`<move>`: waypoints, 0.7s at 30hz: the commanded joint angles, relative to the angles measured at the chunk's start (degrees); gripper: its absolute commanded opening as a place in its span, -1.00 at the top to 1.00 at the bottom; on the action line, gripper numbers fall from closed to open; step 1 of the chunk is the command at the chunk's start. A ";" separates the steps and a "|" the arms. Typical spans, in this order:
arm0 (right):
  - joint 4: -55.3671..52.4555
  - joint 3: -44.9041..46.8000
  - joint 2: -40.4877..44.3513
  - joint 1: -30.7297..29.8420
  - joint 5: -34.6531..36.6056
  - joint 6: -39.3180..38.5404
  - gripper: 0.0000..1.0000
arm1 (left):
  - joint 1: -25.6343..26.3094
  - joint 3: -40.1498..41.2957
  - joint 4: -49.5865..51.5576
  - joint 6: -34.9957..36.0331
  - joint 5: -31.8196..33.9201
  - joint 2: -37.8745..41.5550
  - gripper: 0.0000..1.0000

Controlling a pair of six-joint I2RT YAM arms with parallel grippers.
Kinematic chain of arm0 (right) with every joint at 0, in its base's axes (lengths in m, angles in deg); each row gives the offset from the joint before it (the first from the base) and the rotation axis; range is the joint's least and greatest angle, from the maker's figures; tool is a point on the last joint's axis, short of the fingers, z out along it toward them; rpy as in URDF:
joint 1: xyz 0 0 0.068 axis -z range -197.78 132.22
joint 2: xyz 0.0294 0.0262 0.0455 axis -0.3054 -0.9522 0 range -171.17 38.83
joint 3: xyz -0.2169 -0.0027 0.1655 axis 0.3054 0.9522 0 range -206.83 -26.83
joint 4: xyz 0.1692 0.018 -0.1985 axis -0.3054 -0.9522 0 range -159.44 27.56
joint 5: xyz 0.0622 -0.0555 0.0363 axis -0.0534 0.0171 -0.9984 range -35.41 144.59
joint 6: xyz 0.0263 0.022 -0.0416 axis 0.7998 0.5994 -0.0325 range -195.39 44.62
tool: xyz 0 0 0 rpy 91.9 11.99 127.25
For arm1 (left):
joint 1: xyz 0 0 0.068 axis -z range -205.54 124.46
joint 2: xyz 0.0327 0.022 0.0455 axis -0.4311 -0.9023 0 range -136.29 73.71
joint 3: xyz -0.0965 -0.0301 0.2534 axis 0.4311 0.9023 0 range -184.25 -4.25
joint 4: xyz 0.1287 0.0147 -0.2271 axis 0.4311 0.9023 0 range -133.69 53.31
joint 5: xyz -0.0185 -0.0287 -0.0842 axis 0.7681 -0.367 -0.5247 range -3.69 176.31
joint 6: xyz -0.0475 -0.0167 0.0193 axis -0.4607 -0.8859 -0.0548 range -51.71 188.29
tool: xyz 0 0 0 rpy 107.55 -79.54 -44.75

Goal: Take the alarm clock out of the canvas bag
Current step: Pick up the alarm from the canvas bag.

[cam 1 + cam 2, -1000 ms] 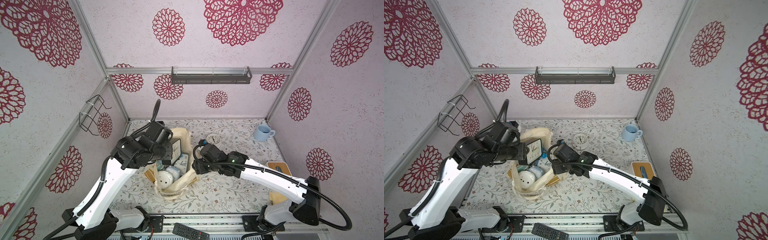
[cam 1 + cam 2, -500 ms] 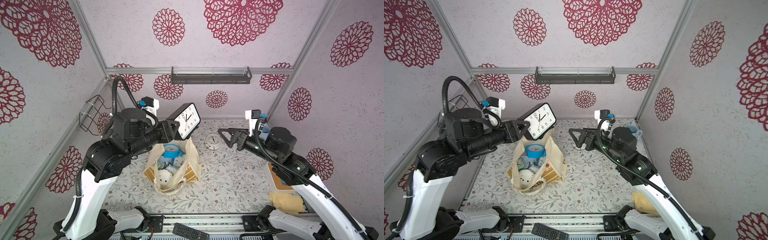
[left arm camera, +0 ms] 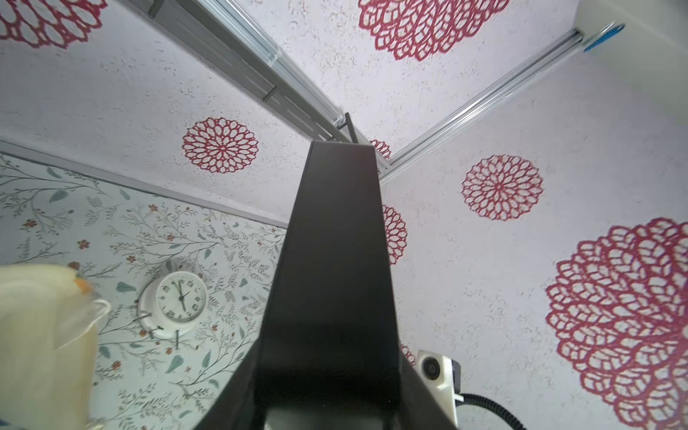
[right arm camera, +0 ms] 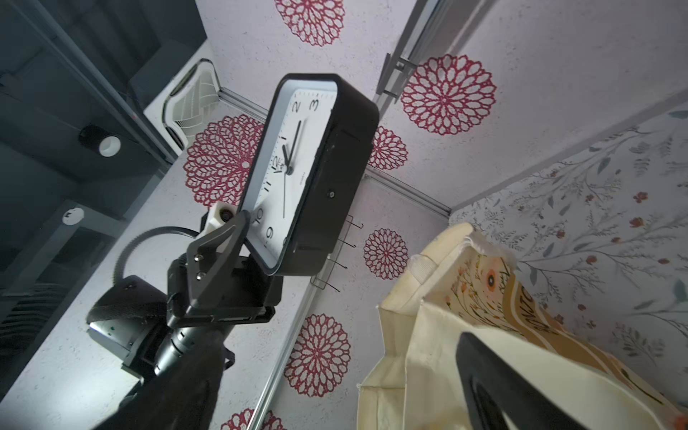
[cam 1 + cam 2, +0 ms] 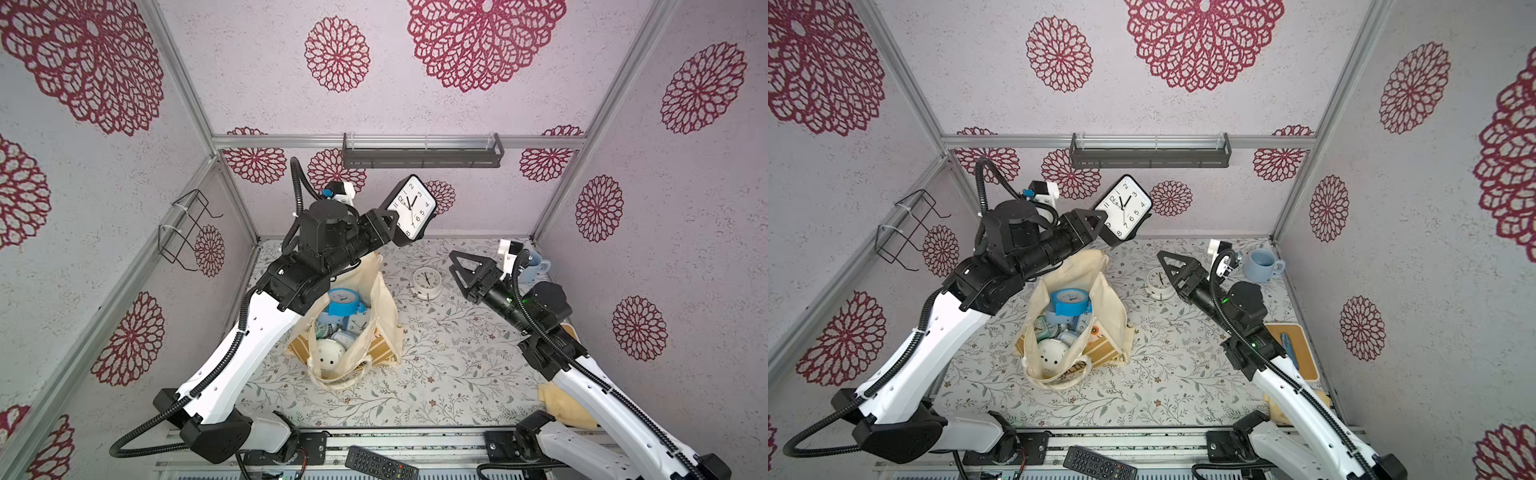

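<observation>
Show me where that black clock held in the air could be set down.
The widest bare table lies between the canvas bag and the right arm, nearer than the white round clock. Crowded: the far right corner, with that clock and the blue mug.

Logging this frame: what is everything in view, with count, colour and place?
canvas bag: 1, cream with tan band, open on the table
black alarm clock: 1, black case, white face, raised above bag
blue clock: 1, blue, top of several items inside bag
round alarm clock: 1, white, on table beside bag
mug: 1, light blue, back right corner
shelf: 1, grey, back wall
wire rack: 1, black, left wall
remote: 1, black, front rail
board: 1, tan, right edge
left gripper: 1, black, shut on black alarm clock
right gripper: 1, black, open, empty
</observation>
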 commanded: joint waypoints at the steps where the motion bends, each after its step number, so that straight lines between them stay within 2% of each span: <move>1: 14.04 -2.88 -3.79 0.15 -1.46 3.54 -0.96 | -0.45 1.78 -12.98 -7.24 -0.25 1.44 0.37; 6: 17.68 -7.12 -10.39 -0.14 -4.01 4.22 -0.93 | -0.46 5.34 -16.75 -11.93 -0.79 1.78 0.39; 14: 21.11 -11.57 -17.07 -0.50 -5.32 7.26 -0.88 | -0.37 7.73 -19.26 -13.95 -1.20 2.34 0.41; 17: 23.45 -12.16 -19.60 -0.82 -5.22 9.24 -0.82 | -0.46 8.50 -20.17 -14.61 -1.03 2.31 0.41; 21: 26.18 -13.22 -22.60 -1.53 -5.66 11.14 -0.63 | -0.41 9.10 -21.26 -15.57 -1.37 1.98 0.41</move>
